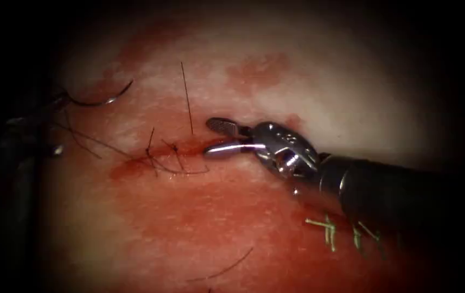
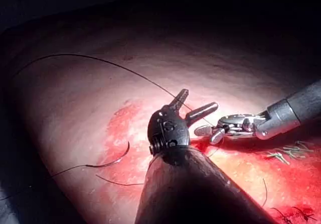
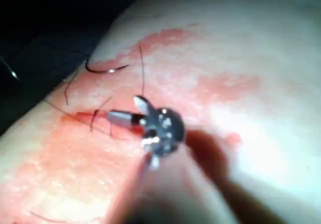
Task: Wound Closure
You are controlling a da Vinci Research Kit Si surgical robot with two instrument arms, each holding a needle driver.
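Needle [image 1: 104, 99] lying free on the tissue [image 1: 199, 228] at ten o'clock of the cut [image 1: 183, 149], right end effector [image 1: 217, 137] spread open and empty at the cut, left wrist view, left end effector [image 2: 195, 102] open, thread [image 2: 100, 59] crossing it, hold unclear, right wrist view, needle [image 3: 106, 69] loose at eleven o'clock.

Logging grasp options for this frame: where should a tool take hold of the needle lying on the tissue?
Probably mid-curve. The needle lies free on the tissue, left of the cut, both ends raised in the picture. The open left tool is nearer; the right tool is open at the cut.
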